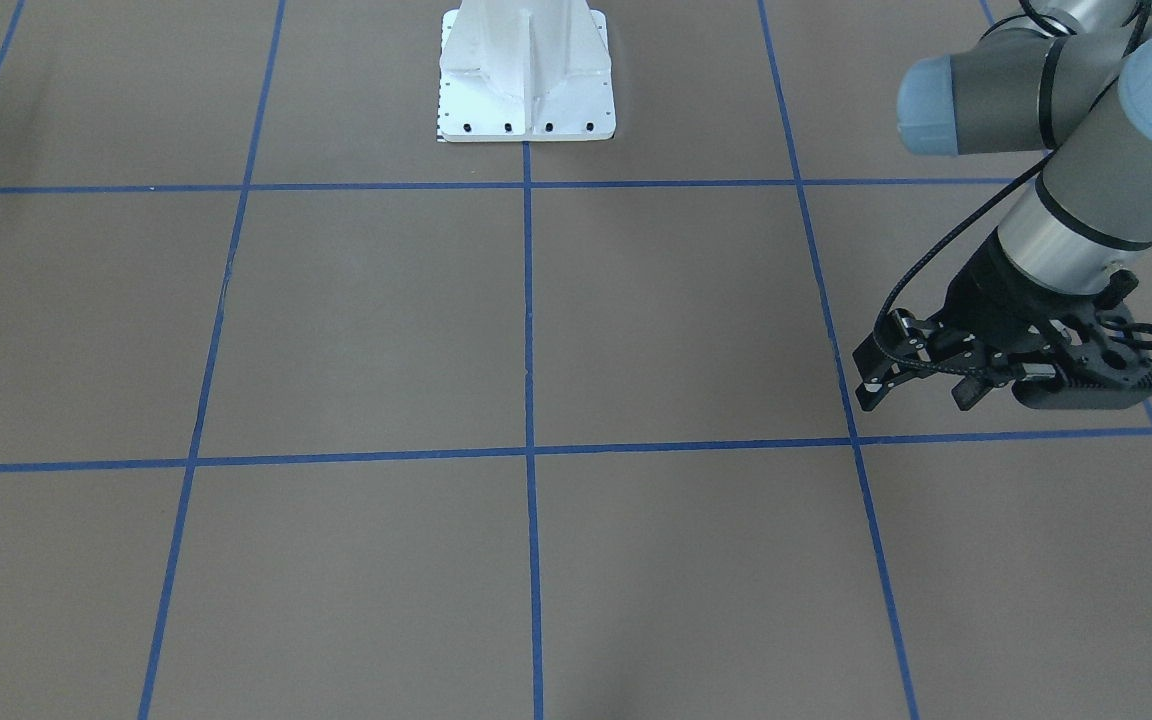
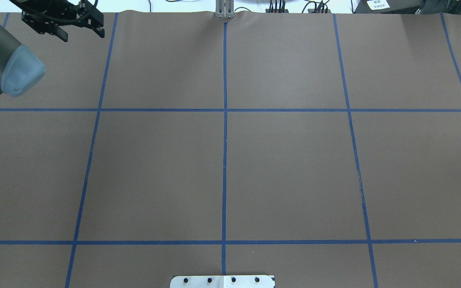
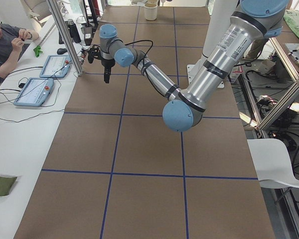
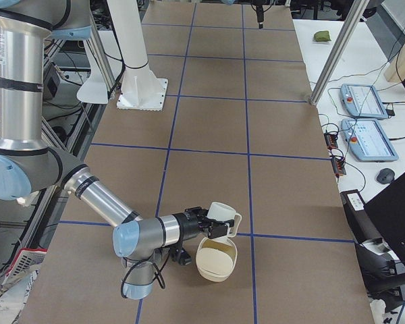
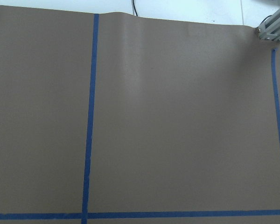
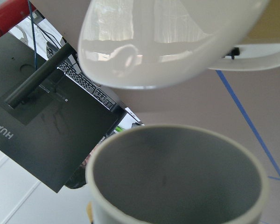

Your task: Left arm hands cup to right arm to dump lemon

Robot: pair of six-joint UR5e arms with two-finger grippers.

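Right tool [image 4: 206, 226] is sitting at cup [image 4: 224, 214], grip can't tell; advising slow tip, mouth over bowl [image 4: 216, 263] just below. Left tool [image 1: 918, 392] hanging released.

- This is a robotics lab: two grey metal robot arms with pale blue joint caps [image 3: 209, 64] reach over one long table.
- A white metal pedestal with a bolted base plate [image 1: 526, 80] stands at the table's edge.
- Brown paper [image 2: 286, 168] covers the table, squared off with blue tape lines [image 2: 225, 160].
- Silver aluminium frame posts [image 4: 337, 50] stand beside it.
- Two grey-blue teach pendants [image 3: 34, 92] lie on a white side bench [image 3: 20, 144], near a seated person in a grey shirt [image 3: 5, 42].
- Loose black cables [image 3: 261, 94] trail across the floor.
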